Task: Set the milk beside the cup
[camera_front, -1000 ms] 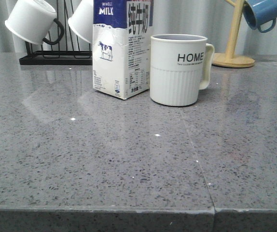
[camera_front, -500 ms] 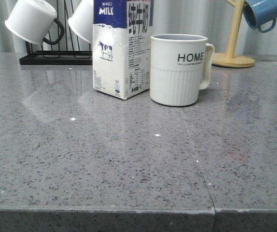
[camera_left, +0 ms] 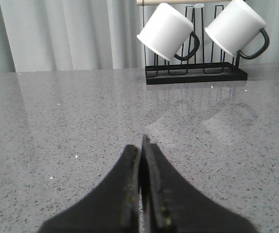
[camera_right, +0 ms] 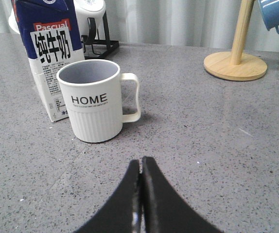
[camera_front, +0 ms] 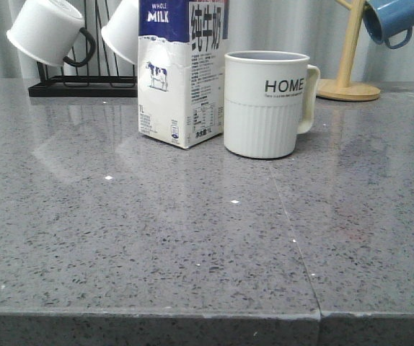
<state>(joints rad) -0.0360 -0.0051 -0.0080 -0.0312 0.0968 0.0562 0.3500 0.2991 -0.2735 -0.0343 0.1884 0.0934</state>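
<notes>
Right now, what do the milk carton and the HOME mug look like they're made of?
The milk carton looks like coated paperboard: folded edges, printed panels, slight sheen. The HOME mug looks like glazed ceramic, possibly matte: thick rim, ribbed lower half, off-white surface with soft highlights.

Soft, even light is falling across every view.
The grey countertop is mirroring the milk carton and rack mugs faintly; the HOME mug is casting only a weak shadow; focus is holding sharp.
</notes>
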